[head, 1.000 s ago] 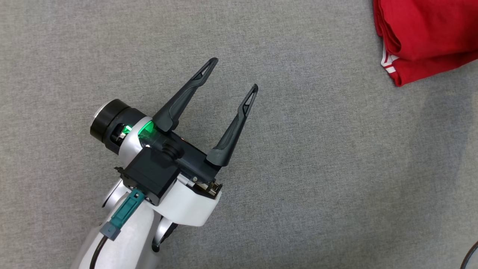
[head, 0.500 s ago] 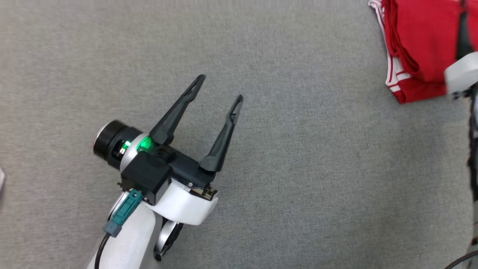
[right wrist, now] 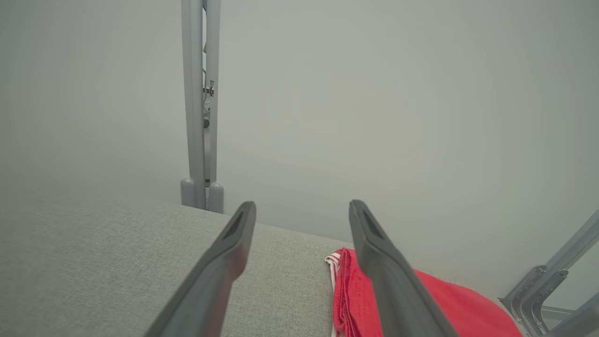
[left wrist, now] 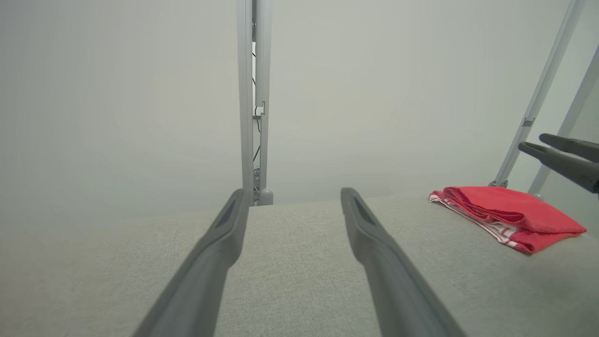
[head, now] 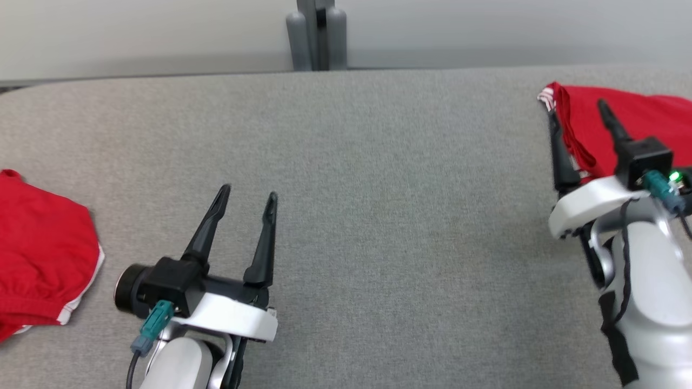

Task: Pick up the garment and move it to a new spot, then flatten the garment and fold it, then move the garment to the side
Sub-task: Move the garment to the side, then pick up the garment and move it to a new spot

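Both pairs of jaws stand open now: your right jaws have just let go of the folded red garment with white trim point(head: 662, 116), lying at the right end of the grey fabric bench point(head: 378, 189). The move aside looks done.

You are looking at a robot test lab, or a rig room of that kind. Note the bench point(head: 378, 162): one long slab wrapped in plain grey cloth, rounded at its far left corner. Behind it stands a plain pale wall point(head: 486, 27). A grey metal post point(head: 308, 38), split down its middle, rises at the bench's far edge, and slanted metal struts point(left wrist: 538, 86) rise beyond the bench's right end. These are the fittings of a framed work cell.
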Controlling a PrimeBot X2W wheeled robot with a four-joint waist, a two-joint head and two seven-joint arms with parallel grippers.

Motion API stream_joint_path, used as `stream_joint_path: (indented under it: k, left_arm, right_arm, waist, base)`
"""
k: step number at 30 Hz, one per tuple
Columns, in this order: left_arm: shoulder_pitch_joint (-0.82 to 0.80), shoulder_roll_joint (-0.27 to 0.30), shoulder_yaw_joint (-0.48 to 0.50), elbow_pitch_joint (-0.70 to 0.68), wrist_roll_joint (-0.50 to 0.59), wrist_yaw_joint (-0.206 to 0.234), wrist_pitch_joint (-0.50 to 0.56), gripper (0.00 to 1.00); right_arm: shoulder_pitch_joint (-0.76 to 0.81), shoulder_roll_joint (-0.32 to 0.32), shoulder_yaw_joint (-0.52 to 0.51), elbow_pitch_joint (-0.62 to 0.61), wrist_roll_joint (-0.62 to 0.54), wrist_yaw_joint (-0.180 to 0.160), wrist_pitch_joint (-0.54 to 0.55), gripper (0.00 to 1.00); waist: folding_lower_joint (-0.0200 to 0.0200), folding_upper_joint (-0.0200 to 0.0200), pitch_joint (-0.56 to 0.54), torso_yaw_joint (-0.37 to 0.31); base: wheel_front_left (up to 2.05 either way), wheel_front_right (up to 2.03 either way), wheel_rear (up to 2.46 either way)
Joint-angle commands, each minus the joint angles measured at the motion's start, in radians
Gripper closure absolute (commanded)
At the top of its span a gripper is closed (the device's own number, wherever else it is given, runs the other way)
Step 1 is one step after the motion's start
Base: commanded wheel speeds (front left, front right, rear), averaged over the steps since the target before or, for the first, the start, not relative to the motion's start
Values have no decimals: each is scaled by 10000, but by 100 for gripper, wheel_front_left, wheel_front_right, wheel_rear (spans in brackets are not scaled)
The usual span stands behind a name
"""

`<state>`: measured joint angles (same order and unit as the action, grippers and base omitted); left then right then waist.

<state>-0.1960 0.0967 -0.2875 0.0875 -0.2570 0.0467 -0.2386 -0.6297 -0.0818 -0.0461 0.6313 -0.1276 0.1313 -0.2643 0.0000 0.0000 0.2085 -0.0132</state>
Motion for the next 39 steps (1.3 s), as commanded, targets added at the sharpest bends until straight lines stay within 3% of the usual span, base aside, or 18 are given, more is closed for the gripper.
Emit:
stream_joint_path:
  k: [1,12,25,39]
  left_arm:
    - [239,12,172,189,-132,149,-87,0]
    - [1224,-101,885,1045,-404,567,-257,0]
    - [2087,-228,1423,1304,148,144,-262,0]
    - [2704,-374,1549,1693,719,-143,-264,0]
  right_arm:
    - [447,11,189,-235,366,-11,-9,0]
    - [2852,145,1154,-1826,1996,-11,-9,0]
    - [5625,231,954,-3776,2727,-10,-9,0]
    - [6813,290,826,-4023,2765,-10,-9,0]
  waist:
    - [0,0,-656,263]
    - [0,0,-1947,302]
    - [0,0,-2645,180]
    - [0,0,-2909,326]
  base:
    - [0,0,0]
    - [0,0,0]
    - [0,0,0]
    - [0,0,0]
